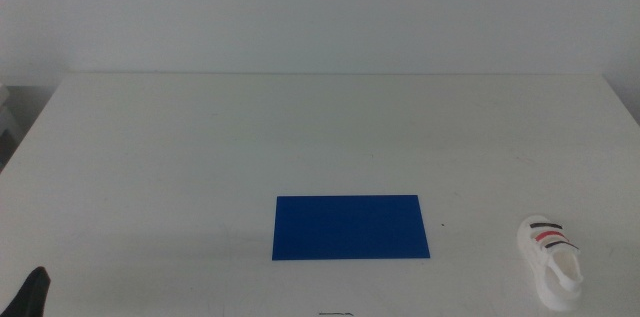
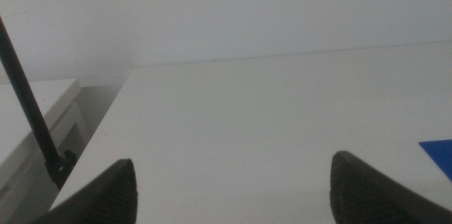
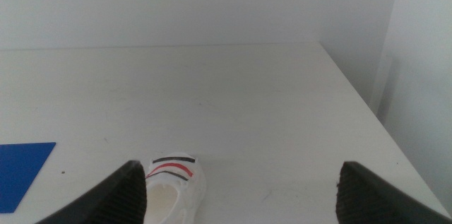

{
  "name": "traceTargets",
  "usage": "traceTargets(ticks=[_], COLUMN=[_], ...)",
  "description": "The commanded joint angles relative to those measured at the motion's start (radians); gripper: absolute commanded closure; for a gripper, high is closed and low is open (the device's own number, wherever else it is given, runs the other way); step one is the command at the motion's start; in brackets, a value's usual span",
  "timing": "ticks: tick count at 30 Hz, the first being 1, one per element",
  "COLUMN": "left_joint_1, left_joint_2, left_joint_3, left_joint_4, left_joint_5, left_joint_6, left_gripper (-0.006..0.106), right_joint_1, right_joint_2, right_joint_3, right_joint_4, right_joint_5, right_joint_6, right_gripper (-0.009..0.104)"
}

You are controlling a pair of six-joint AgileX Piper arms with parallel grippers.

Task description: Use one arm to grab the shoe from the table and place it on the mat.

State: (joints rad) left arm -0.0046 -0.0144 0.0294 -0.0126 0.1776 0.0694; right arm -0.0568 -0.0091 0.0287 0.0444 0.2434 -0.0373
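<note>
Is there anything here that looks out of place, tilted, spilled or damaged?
Nothing stands out. The shoe sits upright on the table, to the right of the mat and apart from it. The mat lies flat. Nothing looks spilled or broken.

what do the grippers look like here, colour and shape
Little of them shows. The left gripper and right gripper each have two dark, near-black jaws with rounded, blunt tips and a matte surface. The middle view shows only a black pointed tip. No cables or markings are visible.
</note>
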Motion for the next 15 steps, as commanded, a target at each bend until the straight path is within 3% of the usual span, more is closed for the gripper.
traceTargets(ticks=[1,4,15], left_joint_1=[-0.004,-0.004,-0.004], left_joint_2=[-0.019,-0.019,-0.019], left_joint_3=[-0.003,-0.003,-0.003], left_joint_4=[-0.009,-0.009,-0.009], left_joint_5=[-0.083,-0.083,-0.083], left_joint_6=[-0.015,-0.015,-0.015], left_gripper=[0.007,0.007,0.007], right_joint_1=[0.002,0.002,0.043], right_joint_2=[-0.023,-0.023,-0.023], right_joint_3=[-0.018,-0.018,-0.018], right_joint_4=[-0.012,0.026,0.023], right_joint_5=[-0.070,-0.071,-0.071], right_joint_6=[-0.005,-0.005,-0.005], right_gripper=[0.004,0.004,0.004])
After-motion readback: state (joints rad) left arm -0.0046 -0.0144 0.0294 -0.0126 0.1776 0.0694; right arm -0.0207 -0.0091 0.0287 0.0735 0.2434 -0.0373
